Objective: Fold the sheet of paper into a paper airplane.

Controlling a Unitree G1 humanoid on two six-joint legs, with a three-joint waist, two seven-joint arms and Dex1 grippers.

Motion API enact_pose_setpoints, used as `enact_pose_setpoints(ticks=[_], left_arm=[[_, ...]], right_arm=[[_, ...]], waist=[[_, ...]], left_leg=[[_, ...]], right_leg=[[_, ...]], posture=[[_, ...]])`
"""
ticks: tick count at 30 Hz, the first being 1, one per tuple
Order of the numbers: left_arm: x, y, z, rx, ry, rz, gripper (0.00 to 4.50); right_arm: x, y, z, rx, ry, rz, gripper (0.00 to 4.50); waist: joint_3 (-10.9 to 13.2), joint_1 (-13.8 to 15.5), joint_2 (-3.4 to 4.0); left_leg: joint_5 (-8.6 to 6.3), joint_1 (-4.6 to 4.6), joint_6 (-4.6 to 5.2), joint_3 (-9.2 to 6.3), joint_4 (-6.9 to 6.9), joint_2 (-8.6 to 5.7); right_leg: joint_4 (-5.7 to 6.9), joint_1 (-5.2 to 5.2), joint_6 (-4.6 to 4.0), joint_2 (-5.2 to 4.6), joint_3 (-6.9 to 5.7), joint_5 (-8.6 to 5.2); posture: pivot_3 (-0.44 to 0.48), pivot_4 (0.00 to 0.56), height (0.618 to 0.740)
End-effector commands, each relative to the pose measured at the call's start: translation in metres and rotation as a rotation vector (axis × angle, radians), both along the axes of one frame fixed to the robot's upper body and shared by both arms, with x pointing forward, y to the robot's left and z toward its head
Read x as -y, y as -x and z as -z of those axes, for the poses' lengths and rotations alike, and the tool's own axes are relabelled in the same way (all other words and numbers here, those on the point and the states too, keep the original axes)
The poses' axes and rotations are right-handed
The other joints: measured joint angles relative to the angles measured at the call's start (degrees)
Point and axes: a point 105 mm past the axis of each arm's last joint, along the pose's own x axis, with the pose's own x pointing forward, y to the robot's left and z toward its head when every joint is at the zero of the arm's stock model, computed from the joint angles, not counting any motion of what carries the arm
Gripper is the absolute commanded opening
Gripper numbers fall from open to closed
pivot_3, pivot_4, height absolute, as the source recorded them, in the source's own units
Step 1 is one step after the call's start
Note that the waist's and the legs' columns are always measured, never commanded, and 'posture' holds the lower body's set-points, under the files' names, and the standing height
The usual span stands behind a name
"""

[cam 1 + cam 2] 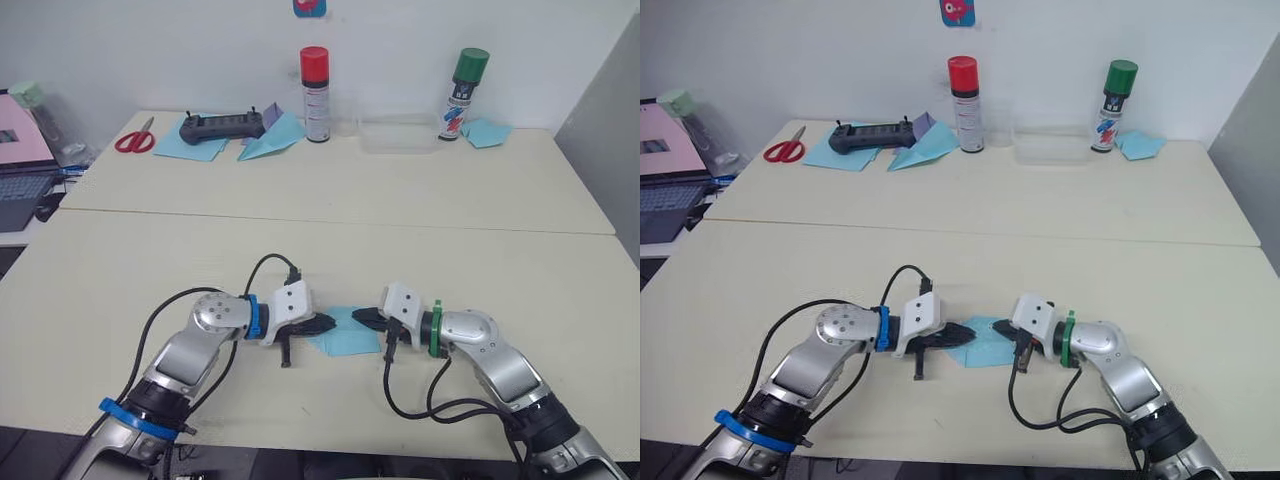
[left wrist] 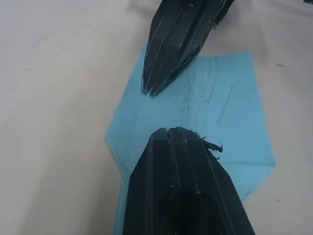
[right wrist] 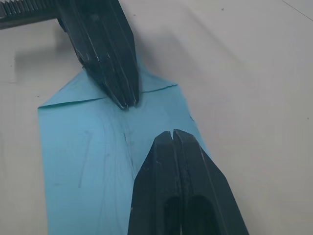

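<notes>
Both closed hands, left hand (image 1: 322,324) and right hand (image 1: 365,318), partly covering the sheet of paper (image 1: 340,338).

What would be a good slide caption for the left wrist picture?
Two shut claws, left claw and right claw, press tips onto the creased sheet of paper.

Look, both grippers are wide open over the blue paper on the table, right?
Not quite: the left gripper and the right gripper are shut, fingers pressed together, as both wrist views show. They do meet over the blue paper on the table.
</notes>
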Motion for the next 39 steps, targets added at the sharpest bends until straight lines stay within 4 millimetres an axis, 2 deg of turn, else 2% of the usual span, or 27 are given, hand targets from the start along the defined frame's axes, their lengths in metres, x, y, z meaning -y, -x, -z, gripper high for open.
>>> enact_pose_setpoints(ticks=[1, 3, 6, 11, 12, 14, 15, 18, 19, 22, 24, 28, 30, 33, 36, 39], left_arm=[[-0.037, 0.004, 0.017, -0.057, -0.091, -0.094, 0.0], [-0.054, 0.01, 0.017, -0.07, -0.106, -0.139, 0.0], [-0.069, 0.014, 0.018, -0.071, -0.13, -0.183, 0.0], [-0.078, 0.009, 0.005, -0.043, -0.109, -0.228, 0.0], [-0.077, 0.007, -0.001, -0.029, -0.084, -0.228, 0.0], [-0.068, 0.005, -0.026, 0.006, 0.017, -0.215, 0.0], [-0.066, 0.005, -0.034, 0.014, 0.046, -0.206, 0.26], [-0.061, 0.016, -0.059, 0.032, 0.099, -0.134, 0.98], [-0.06, 0.021, -0.066, 0.037, 0.109, -0.108, 1.31], [-0.057, 0.029, -0.081, 0.034, 0.135, -0.068, 2.17], [-0.055, 0.035, -0.088, 0.019, 0.141, -0.035, 2.84], [-0.051, 0.036, -0.092, 0.022, 0.131, -0.008, 4.09], [-0.05, 0.035, -0.091, 0.023, 0.119, -0.014, 4.46], [-0.051, 0.042, -0.085, -0.019, 0.091, 0.002, 4.46], [-0.054, 0.043, -0.084, -0.016, 0.086, -0.008, 4.5], [-0.056, 0.043, -0.083, -0.016, 0.086, -0.018, 4.5]], right_arm=[[0.012, 0.002, 0.011, -0.041, 0.04, 0.037, 0.02], [0.012, 0.002, 0.012, -0.044, 0.038, 0.039, 0.02], [0.012, 0.003, 0.013, -0.047, 0.037, 0.037, 0.02], [0.011, 0.002, 0.01, -0.043, 0.028, 0.022, 0.02], [0.01, 0.002, 0.005, -0.043, 0.003, 0.015, 0.02], [0.004, 0.006, -0.019, -0.054, -0.122, -0.024, 0.02], [0.003, 0.008, -0.027, -0.06, -0.161, -0.041, 0.01], [0.008, 0.015, -0.053, -0.15, -0.301, -0.073, 0.6], [0.011, 0.016, -0.059, -0.178, -0.326, -0.078, 0.95], [0.016, 0.011, -0.065, -0.245, -0.379, -0.037, 1.93], [0.019, 0.001, -0.061, -0.3, -0.403, 0.019, 2.69], [0.017, -0.009, -0.034, -0.409, -0.348, 0.096, 4.09], [0.014, -0.01, -0.029, -0.453, -0.354, 0.099, 4.1], [0.008, -0.012, -0.026, -0.5, -0.372, 0.098, 4.1], [0.003, -0.007, -0.029, -0.53, -0.386, 0.064, 3.49], [-0.001, -0.002, -0.029, -0.537, -0.381, 0.04, 2.39]], waist=[[0.0, -0.1, 0.01], [0.0, -0.3, 0.03], [-0.1, -0.3, 0.06], [-0.1, -0.3, 0.05], [-0.1, -0.3, 0.05], [0.1, -0.3, 0.02], [0.1, -0.2, 0.0], [0.3, -0.2, -0.02], [0.3, -0.2, -0.02], [0.3, -0.1, -0.02], [0.3, -0.1, -0.02], [0.3, -0.1, 0.0], [0.3, -0.1, 0.01], [0.3, -0.4, 0.01], [0.3, -0.4, 0.02], [0.3, -0.2, 0.03]], left_leg=[[0.0, 0.02, 0.0, 0.01, -0.01, 0.0], [0.0, 0.07, 0.0, 0.02, -0.03, 0.05], [0.0, 0.1, 0.0, 0.03, -0.09, 0.08], [0.0, 0.11, 0.0, 0.06, -0.08, 0.07], [0.0, 0.11, 0.0, 0.06, -0.08, 0.07], [0.0, 0.08, 0.0, 0.07, -0.08, 0.07], [0.0, 0.0, 0.0, 0.06, -0.08, 0.08], [0.0, -0.27, 0.0, 0.04, -0.08, 0.07], [0.0, -0.48, -0.01, 0.01, -0.08, 0.07], [0.0, -0.84, -0.01, -0.04, -0.07, 0.06], [0.0, -0.86, 0.0, -0.07, -0.08, 0.07], [0.0, -0.85, 0.0, -0.05, -0.05, 0.05], [0.0, -0.86, 0.0, -0.05, -0.04, 0.04], [0.0, -0.88, 0.0, -0.03, -0.04, 0.04], [0.0, -0.88, 0.0, -0.03, -0.06, 0.07], [0.0, -0.93, 0.0, -0.04, -0.06, 0.08]], right_leg=[[0.0, 0.01, -0.01, 0.0, 0.0, -0.01], [0.01, 0.01, -0.04, 0.01, 0.0, -0.02], [0.02, 0.0, -0.12, 0.01, -0.01, -0.07], [0.02, 0.0, -0.28, -0.01, 0.01, -0.16], [0.02, -0.01, -0.29, -0.01, 0.01, -0.16], [0.02, -0.03, -0.28, 0.0, 0.01, -0.16], [0.04, -0.1, -0.24, 0.0, -0.01, -0.13], [0.02, -0.31, -0.11, 0.0, -0.05, -0.07], [0.02, -0.5, -0.1, -0.01, -0.07, -0.06], [0.03, -0.81, -0.1, -0.02, -0.16, -0.04], [0.03, -0.84, -0.1, 0.0, -0.19, -0.04], [0.04, -0.87, -0.1, 0.01, -0.16, -0.04], [0.04, -0.87, -0.09, 0.01, -0.15, -0.04], [0.04, -0.9, -0.09, 0.01, -0.14, -0.04], [0.06, -0.92, -0.07, 0.04, -0.14, -0.03], [0.06, -0.95, -0.08, 0.04, -0.15, -0.03]], posture=[[0.0, 0.15, 0.74], [0.0, 0.15, 0.74], [0.0, 0.15, 0.74], [0.0, 0.15, 0.74], [0.0, 0.15, 0.74], [0.0, 0.15, 0.74], [0.0, 0.15, 0.74], [0.0, 0.15, 0.74], [0.0, 0.15, 0.74], [0.0, 0.15, 0.74], [0.0, 0.15, 0.74], [0.0, 0.15, 0.74], [0.0, 0.15, 0.74], [0.0, 0.15, 0.74], [0.0, 0.15, 0.74], [0.0, 0.15, 0.74]])
